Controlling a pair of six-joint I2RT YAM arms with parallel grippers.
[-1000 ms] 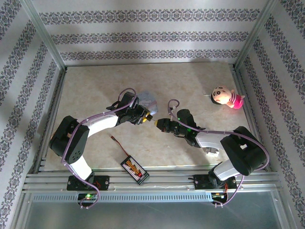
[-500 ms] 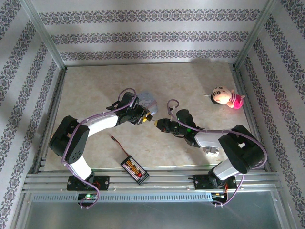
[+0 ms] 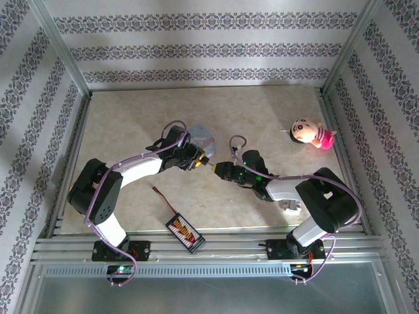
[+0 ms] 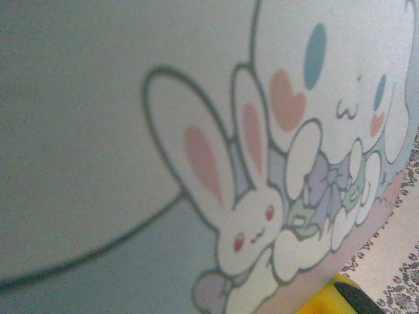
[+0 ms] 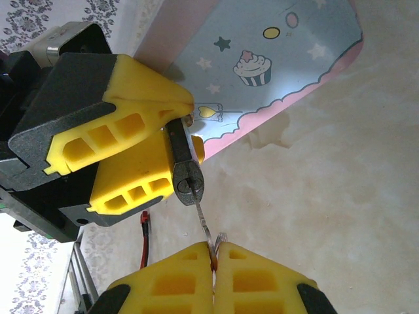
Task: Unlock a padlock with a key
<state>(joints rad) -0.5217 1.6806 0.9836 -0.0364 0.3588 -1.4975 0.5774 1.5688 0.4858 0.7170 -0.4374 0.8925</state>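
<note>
The padlock [image 5: 188,180], small and dark, is pinched between the yellow fingers of my left gripper [image 5: 186,127], its keyhole end pointing at my right gripper [image 5: 214,252]. That gripper is shut on the thin silvery key [image 5: 204,222], whose tip touches the keyhole. In the top view the left gripper [image 3: 198,159] and right gripper [image 3: 220,169] meet tip to tip at the table's middle, with the padlock [image 3: 207,162] between them. The left wrist view is pressed close to the light-blue cartoon tin [image 4: 196,150], with one yellow finger [image 4: 330,299] at the bottom right.
The light-blue tin [image 3: 202,139] lies just behind the left gripper. A small doll [image 3: 309,133] rests at the right. A black battery pack lies near the front edge, its red lead [image 5: 145,237] on the open table in front of the grippers. Metal frame rails [image 3: 196,245] border the table.
My right arm has crept left, bringing the key up to the padlock. The left arm holds still.
</note>
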